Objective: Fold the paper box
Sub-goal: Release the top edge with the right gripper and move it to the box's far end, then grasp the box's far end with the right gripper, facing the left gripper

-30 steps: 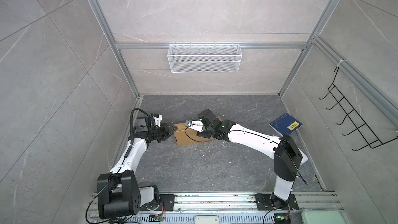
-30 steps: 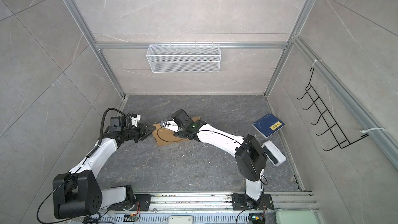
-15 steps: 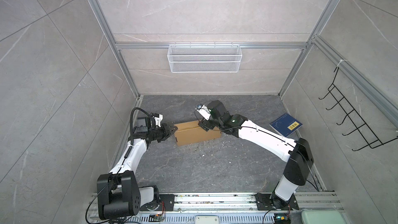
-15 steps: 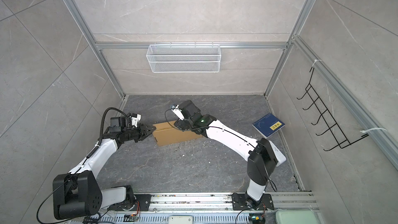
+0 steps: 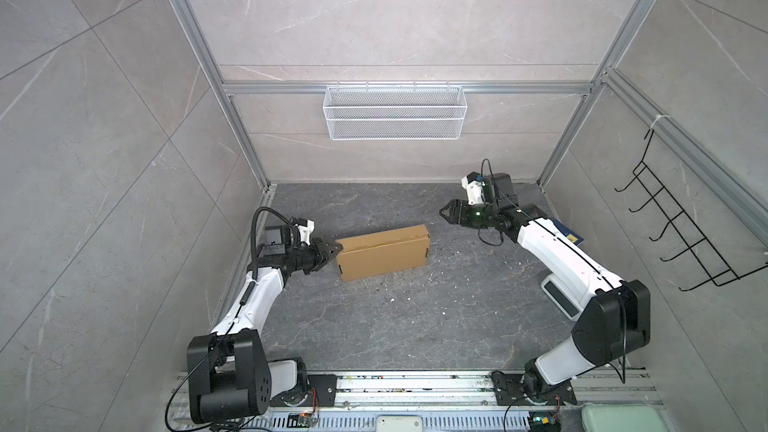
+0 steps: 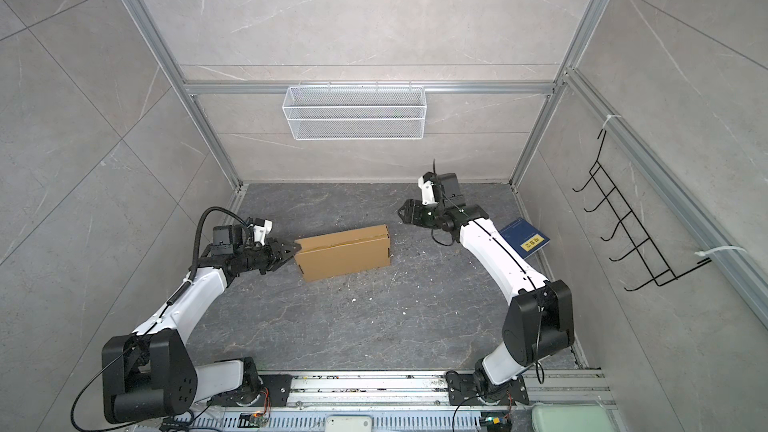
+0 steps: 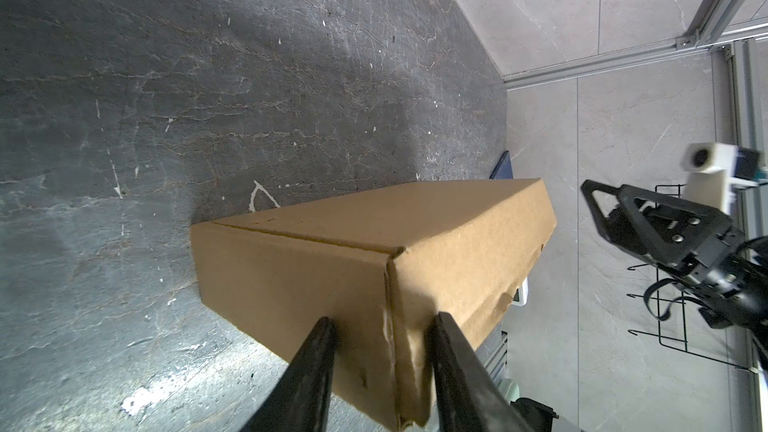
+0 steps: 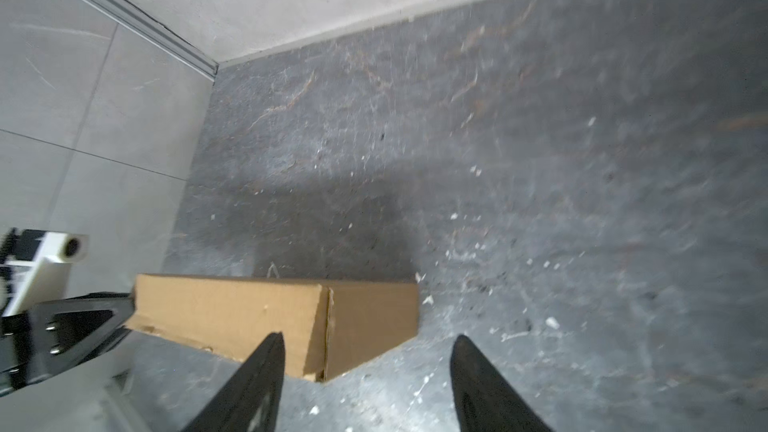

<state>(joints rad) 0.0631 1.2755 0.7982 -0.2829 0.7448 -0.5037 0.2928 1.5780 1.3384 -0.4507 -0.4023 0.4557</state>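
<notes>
The paper box (image 5: pixel 382 256), plain brown corrugated cardboard, is seen closed into a shallow rectangle at the bench's (image 5: pixel 374 326) centre. Its nine-o'clock end corner is clamped by the left tool (image 5: pixel 331 249); the right tool (image 5: pixel 446 213), spread apart, is held clear at two o'clock.

Paper box (image 5: pixel 382 257): one
Book (image 6: pixel 525 238): one
Wire basket (image 5: pixel 394 112): one
Hook rack (image 5: pixel 681 234): one
Claws: two, left claw (image 5: pixel 332 249) and right claw (image 5: pixel 446 214)
</notes>
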